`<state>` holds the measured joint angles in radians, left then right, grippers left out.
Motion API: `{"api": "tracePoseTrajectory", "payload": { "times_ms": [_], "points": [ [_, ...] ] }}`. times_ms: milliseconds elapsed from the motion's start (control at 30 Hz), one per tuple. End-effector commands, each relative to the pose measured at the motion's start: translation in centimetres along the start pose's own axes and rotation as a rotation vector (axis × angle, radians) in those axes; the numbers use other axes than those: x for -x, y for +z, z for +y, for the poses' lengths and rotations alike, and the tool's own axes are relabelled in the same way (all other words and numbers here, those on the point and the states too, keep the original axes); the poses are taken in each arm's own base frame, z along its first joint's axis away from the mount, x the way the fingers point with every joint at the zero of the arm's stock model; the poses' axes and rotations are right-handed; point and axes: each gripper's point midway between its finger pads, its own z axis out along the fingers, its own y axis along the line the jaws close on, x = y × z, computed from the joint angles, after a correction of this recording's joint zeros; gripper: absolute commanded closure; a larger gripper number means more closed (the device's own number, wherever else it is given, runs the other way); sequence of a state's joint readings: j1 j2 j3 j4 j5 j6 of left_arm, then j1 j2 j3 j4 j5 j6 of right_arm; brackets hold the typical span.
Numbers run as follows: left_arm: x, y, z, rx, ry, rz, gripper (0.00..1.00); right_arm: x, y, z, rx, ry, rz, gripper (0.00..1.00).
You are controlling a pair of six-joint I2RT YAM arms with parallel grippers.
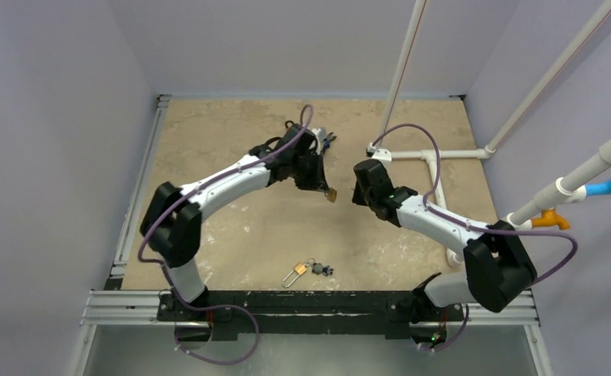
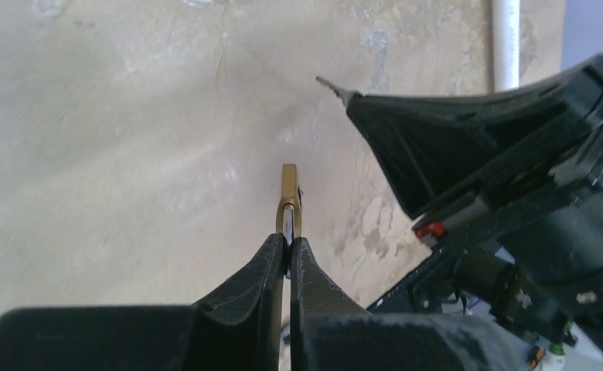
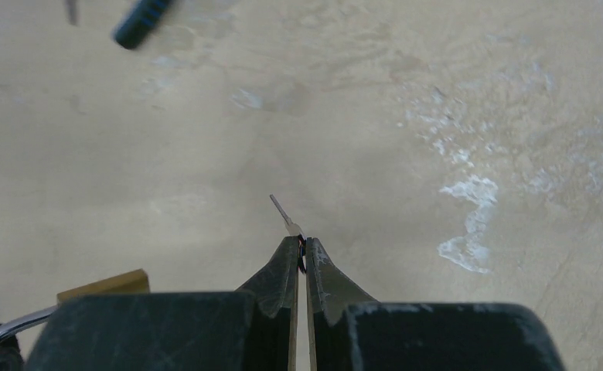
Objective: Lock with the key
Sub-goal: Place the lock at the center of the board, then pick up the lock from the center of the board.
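— Where's the padlock (image 2: pixel 289 197)?
— Pinched in the left claw (image 2: pixel 289 251), held above the bench (image 1: pixel 232 227).
— And the key (image 3: pixel 283 211)?
— Pinched in the right claw (image 3: pixel 304 247), blade poking out, near the padlock but apart. A second padlock (image 1: pixel 296 273) lies by the bench's near edge
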<state>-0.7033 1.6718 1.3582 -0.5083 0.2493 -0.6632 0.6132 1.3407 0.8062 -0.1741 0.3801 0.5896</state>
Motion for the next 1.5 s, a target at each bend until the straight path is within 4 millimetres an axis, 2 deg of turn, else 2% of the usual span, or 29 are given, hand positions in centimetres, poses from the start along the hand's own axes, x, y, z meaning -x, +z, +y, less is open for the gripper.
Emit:
{"api": "tracePoseTrajectory", "payload": {
  "times_ms": [0, 167, 267, 333, 400, 533, 667, 800, 933, 1033, 1167, 1233, 1333, 1467],
  "points": [
    [3.5, 4.4, -3.3, -0.062, -0.028, -0.075, 1.0, -0.8, 1.8, -2.4, -0.085, 0.074, 0.001, 1.0],
    [2.2, 8.9, -3.7, -0.073, -0.048, 0.011, 1.0, -1.3, 2.3, -2.8, -0.087, 0.077, 0.019, 1.0],
    [1.9, 9.8, -3.7, -0.076, -0.059, 0.03, 1.0, -1.6, 2.4, -2.9, -0.085, 0.08, 0.028, 0.96],
    [1.9, 10.0, -3.6, -0.074, -0.06, 0.037, 0.9, -1.8, 2.5, -2.9, -0.082, 0.082, 0.039, 0.9],
    [1.9, 9.9, -3.8, -0.079, -0.053, 0.042, 0.78, -1.8, 2.4, -2.7, -0.071, 0.08, 0.042, 0.78],
    [2.7, 8.5, -4.3, -0.086, -0.021, 0.023, 0.46, -0.9, 1.6, -2.2, -0.044, 0.078, 0.029, 0.52],
    [4.1, 5.7, -4.6, -0.085, 0.011, -0.015, 0.32, 0.4, 0.4, -1.8, -0.027, 0.061, 0.018, 0.33],
    [5.3, 1.5, -4.0, -0.069, 0.034, -0.079, 0.26, 1.8, -1.1, -1.5, -0.003, 0.036, -0.001, 0.13],
    [5.4, -3.9, -3.3, -0.074, 0.054, -0.144, 0.22, 2.3, -2.9, 0.1, 0.078, 0.015, -0.009, 0.02],
    [4.5, -7.5, -2.4, -0.06, 0.073, -0.177, 0.2, 1.6, -4.4, 2.4, 0.137, -0.027, -0.005, 0.01],
    [2.6, -11.6, -0.1, -0.021, 0.074, -0.213, 0.19, -1.8, -6.5, 6.9, 0.239, -0.097, 0.062, 0.01],
    [1.1, -13.3, 1.6, 0.003, 0.064, -0.22, 0.19, -4.2, -7.7, 9.2, 0.295, -0.128, 0.101, 0.01],
    [-1.1, -15.5, 3.4, 0.034, 0.063, -0.226, 0.18, -7.3, -8.9, 11.2, 0.341, -0.169, 0.154, 0.01],
    [-3.8, -17.7, 5.3, 0.087, 0.075, -0.225, 0.18, -11.5, -9.8, 12.8, 0.396, -0.262, 0.207, 0.06]
  ]
}}
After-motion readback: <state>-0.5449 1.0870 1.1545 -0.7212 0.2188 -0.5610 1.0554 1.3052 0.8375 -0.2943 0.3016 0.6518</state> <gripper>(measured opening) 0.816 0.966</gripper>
